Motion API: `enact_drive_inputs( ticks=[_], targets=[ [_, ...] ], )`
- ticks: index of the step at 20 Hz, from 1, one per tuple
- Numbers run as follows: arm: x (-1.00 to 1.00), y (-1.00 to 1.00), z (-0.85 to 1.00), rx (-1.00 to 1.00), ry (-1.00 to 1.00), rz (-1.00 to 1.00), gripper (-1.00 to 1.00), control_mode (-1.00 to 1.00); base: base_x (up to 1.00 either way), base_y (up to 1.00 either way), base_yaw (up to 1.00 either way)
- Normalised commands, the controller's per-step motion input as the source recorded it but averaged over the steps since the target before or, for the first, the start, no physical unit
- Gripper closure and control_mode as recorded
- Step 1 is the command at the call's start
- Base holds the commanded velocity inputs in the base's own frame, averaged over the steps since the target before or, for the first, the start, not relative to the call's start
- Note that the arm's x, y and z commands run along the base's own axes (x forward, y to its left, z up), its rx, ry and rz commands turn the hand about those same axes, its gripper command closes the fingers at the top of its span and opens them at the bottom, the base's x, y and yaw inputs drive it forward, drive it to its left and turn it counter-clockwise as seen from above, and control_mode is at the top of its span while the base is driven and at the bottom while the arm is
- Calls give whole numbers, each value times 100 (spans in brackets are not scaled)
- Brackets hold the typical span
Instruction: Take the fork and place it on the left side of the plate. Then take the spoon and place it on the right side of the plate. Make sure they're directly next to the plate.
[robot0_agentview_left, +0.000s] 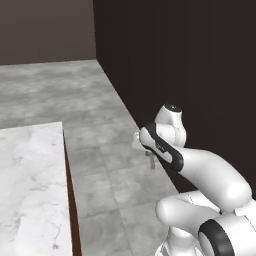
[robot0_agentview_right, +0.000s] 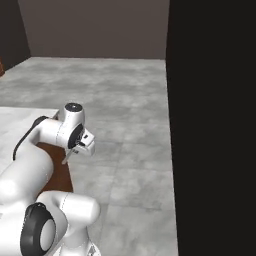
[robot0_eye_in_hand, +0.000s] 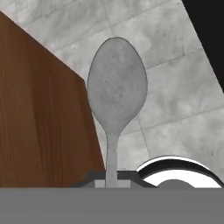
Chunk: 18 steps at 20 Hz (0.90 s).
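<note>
We see the gripper (robot0_eye_in_hand: 112, 181) pinching the spoon (robot0_eye_in_hand: 117, 94) by its thin handle, so the grey bowl stands out ahead of the fingers in the hand view, seen against the grey tiled floor (robot0_eye_in_hand: 175, 100) and the brown wooden side of the counter (robot0_eye_in_hand: 39, 118). The spoon is held in the air, clear of any surface, and its bowl faces the camera. In the left base view the arm folds back on itself over the floor to the right of the marble counter (robot0_agentview_left: 27, 190), with the gripper (robot0_agentview_left: 150, 161) hanging just past the white wrist and a thin grey sliver of the spoon (robot0_agentview_left: 152, 162) showing below it. In the right base view the gripper (robot0_agentview_right: 75, 149) sits beside the counter's edge, above the brown side panel, with the spoon (robot0_agentview_right: 68, 156) slanting down and to the left from it. A dark wall (robot0_agentview_right: 215, 125) stands on the right of the floor.
</note>
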Motion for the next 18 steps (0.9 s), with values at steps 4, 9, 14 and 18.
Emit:
enact_drive_inputs(
  ticks=[4,9,14,18],
  targets=[
    [0,0,0,0,0,0,100,100,100,-34,32],
    [0,0,0,0,0,0,100,100,100,-35,29],
    [0,0,0,0,0,0,100,100,100,-34,28],
    [0,0,0,0,0,0,100,100,100,-33,34]
  ],
)
